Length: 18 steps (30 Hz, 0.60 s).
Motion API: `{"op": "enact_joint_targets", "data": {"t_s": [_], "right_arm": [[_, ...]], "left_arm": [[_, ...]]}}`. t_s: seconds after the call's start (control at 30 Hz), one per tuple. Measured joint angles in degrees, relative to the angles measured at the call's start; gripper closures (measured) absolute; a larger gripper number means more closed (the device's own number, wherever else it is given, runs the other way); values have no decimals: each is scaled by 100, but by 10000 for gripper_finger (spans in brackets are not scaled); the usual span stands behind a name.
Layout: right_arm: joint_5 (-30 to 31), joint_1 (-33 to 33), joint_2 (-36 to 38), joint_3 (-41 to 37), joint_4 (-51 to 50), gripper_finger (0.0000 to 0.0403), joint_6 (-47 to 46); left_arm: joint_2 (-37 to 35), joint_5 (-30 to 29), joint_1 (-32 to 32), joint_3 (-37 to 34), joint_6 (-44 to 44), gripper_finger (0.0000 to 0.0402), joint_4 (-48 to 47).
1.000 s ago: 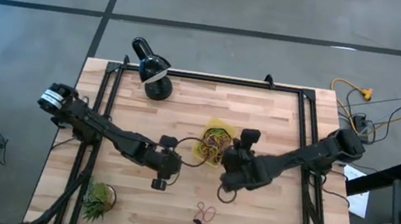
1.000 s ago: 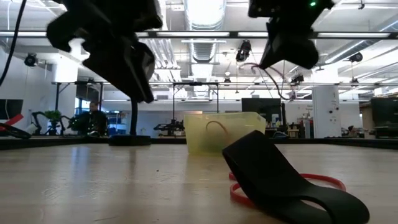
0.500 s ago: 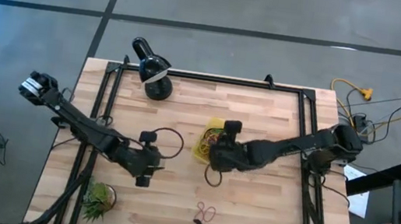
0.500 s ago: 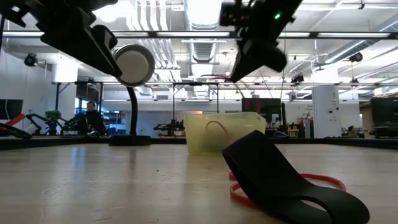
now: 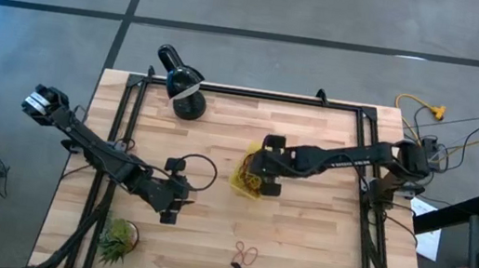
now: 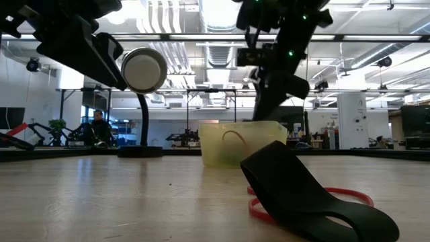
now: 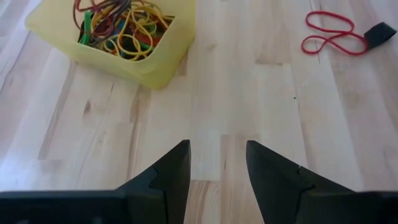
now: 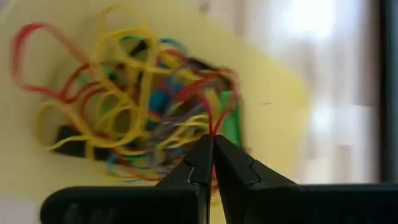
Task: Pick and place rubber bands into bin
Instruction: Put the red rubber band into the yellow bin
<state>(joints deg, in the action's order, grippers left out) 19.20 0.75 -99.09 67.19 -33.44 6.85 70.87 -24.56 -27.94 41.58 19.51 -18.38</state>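
Over the small bright yellow plastic bin (image 5: 248,175) near the middle of the butcher-block wooden table (image 5: 299,246), the right gripper (image 5: 263,182) hangs with its fingertips pressed together, pinching a thin red rubber band (image 8: 214,118). Below those tips lies a tangled heap of red, yellow, green and dark rubber bands (image 8: 134,134) inside the bin. The left gripper (image 5: 174,209) waits well apart to the bin's left, above bare wood, its jaws set narrowly apart and holding nothing (image 7: 216,171). Toward the table's front edge, a loose red rubber band (image 5: 246,252) rests beside a small black strap-like piece (image 5: 238,267), with open tabletop between them and both grippers. A black domed lamp (image 5: 181,83) stands at the back left edge, and a small spiky green plant (image 5: 116,241) sits near the front left corner, close to the black frame rails.
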Motion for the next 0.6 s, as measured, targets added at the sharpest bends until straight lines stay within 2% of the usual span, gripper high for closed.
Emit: {"op": "enact_joint_targets", "data": {"t_s": [0.2,0.37,0.6], "right_arm": [[-622,-119,0,-386,94,392,-26],[-1295,-98,0,-442,123,358,-93],[-1080,-100,13,-146,93,291,-125]], "left_arm": [[13,0,2,0,114,262,1],[13,0,2,0,103,262,96],[13,0,2,26,92,262,200]]}}
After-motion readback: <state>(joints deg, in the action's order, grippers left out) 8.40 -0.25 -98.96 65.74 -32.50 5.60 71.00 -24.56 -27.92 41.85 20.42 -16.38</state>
